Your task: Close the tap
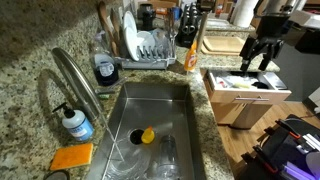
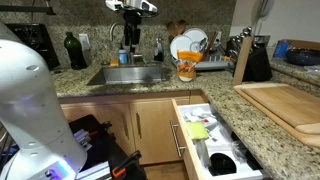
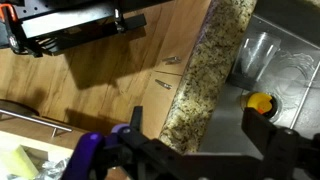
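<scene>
**Tap** [image 1: 75,78]: far left, rising from the granite tabletop [image 1: 25,60] beside the sink's [image 1: 172,105] left rim. Its lever can't be made out, but a thin stream of water runs into the sink.

**Pump bottle** [image 1: 76,124], white and blue: just beside the tap's base.

**Orange sponge** [image 1: 72,157]: near the bottle, on the wall side of the sink.

**Dish rack** [image 1: 145,47], **orange bottle** [image 1: 189,58]: centre, behind the sink.

**Open drawer** [image 1: 226,98]: right.

**Gripper** [image 1: 262,66]: far right, above the drawer, fingers spread and holding nothing. It is well apart from the tap.

**Hazards, judged:**
- A low crossing could topple the orange bottle or catch the rack.
- The pump bottle crowds the tap's base and could be knocked into the sink.
- The spread fingers may slip off the smooth steel.
</scene>
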